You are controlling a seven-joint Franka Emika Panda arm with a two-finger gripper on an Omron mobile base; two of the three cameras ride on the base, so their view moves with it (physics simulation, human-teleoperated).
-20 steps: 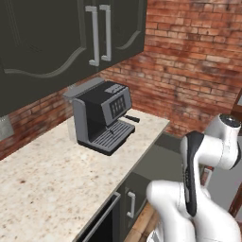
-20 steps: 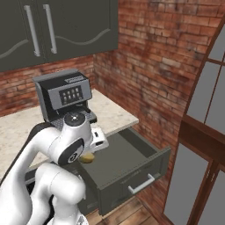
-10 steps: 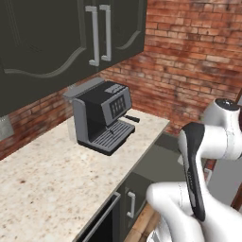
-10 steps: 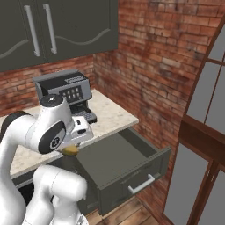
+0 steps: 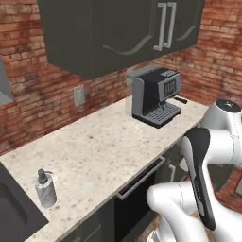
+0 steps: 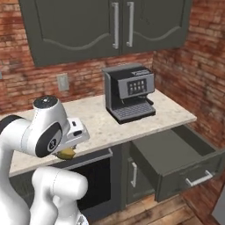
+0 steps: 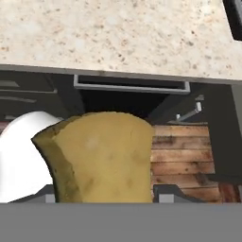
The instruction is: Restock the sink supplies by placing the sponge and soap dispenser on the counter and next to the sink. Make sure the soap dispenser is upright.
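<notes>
Base has driven left since a second ago so the whole view shifted, soap dispenser (image 5: pixel 45 189) upright on counter (image 5: pixel 94 151) beside sink (image 5: pixel 14 212) at far left, coffee machine (image 5: pixel 156 97) now further right, gripper (image 6: pixel 66 151) in front of and higher than the counter's front edge, jaws part-closed on sponge (image 7: pixel 101 158).

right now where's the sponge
The sponge is held in the gripper, out in front of the counter edge and higher than its top, in the right base view low on the left.
</notes>
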